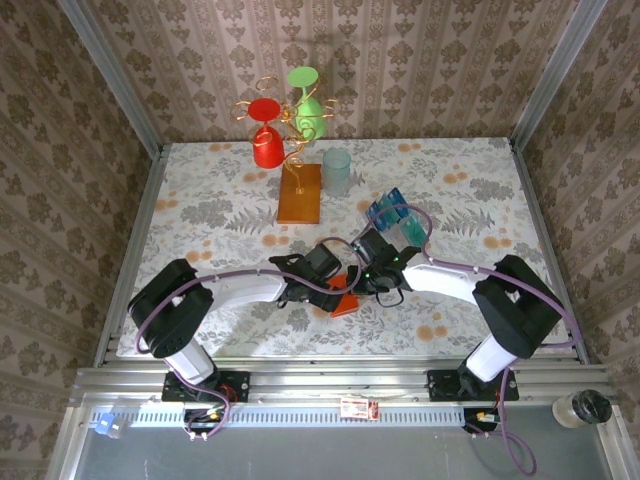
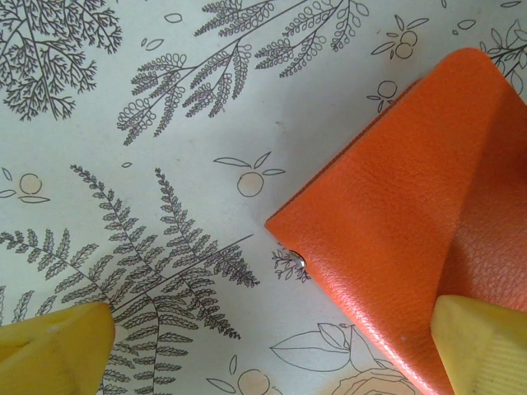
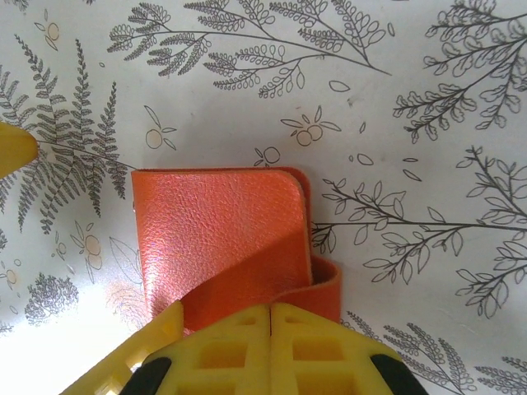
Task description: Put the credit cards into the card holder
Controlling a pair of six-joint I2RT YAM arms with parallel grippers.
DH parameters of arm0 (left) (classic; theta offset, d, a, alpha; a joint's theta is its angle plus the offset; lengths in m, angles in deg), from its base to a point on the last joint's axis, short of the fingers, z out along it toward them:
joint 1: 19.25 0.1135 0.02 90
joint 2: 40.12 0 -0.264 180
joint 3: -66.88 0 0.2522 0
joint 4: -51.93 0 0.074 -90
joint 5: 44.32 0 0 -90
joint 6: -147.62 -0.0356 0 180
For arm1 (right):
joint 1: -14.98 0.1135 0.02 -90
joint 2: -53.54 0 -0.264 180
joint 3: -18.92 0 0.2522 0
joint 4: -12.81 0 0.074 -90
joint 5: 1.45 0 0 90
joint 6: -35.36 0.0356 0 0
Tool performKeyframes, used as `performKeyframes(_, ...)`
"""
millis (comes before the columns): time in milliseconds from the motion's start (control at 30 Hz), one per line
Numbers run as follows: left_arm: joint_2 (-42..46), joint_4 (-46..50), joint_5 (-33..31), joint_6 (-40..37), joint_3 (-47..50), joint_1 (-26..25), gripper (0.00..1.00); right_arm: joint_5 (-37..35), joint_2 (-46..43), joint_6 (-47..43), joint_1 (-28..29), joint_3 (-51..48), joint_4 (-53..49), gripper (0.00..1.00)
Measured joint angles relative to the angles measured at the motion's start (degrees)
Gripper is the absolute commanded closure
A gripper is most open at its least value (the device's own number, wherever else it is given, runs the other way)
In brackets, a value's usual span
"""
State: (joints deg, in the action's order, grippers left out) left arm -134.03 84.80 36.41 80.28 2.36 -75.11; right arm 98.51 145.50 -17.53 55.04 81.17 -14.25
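Card holder, a small flat orange-red leather wallet (image 1: 345, 304), lies on the floral tablecloth (image 1: 210, 215) between both arms. Your left gripper (image 2: 272, 317) stands wide apart, straddling the wallet's snap corner; closing off-centre would shove it sideways. Your right gripper (image 3: 270, 309) appears pinched together on the lifted flap; so thin a hold can slip and let the flap drop. Further right, the thin blue and teal credit cards (image 1: 392, 214) stand in a clear rack; pulling hard may drag the card holder away from them.
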Motion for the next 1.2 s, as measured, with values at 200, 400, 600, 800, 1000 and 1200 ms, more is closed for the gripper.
performKeyframes(200, 0.0, 0.0, 0.0, 0.0, 0.1, 0.0, 0.0, 0.0, 0.7, 0.6, 0.3, 0.2, 0.4, 1.0)
performKeyframes(400, 0.0, -0.2, 0.0, 0.0, 0.1, 0.0, 0.0, 0.0, 0.8, 1.2, 0.4, -0.6, 1.8, 1.0)
performKeyframes(600, 0.0, -0.2, -0.1, 0.0, 0.1, 0.0, 0.0, 0.0, 0.0, 3.1, 0.5, -3.7, 6.7, 1.0)
performKeyframes(800, 0.0, -0.2, -0.2, 0.0, 0.1, 0.0, 0.0, -0.4, -1.9, 5.4, 0.7, -8.0, 12.6, 1.0)
performKeyframes(1000, -0.1, -0.2, -0.2, -0.2, 0.1, -0.1, 0.0, -3.3, -3.3, 7.6, 2.7, -11.2, 17.0, 1.0)
performKeyframes(1200, -0.1, -0.2, -0.3, -0.5, 0.1, 0.0, 0.0, -7.1, -3.6, 9.0, 4.6, -12.2, 18.3, 1.0)
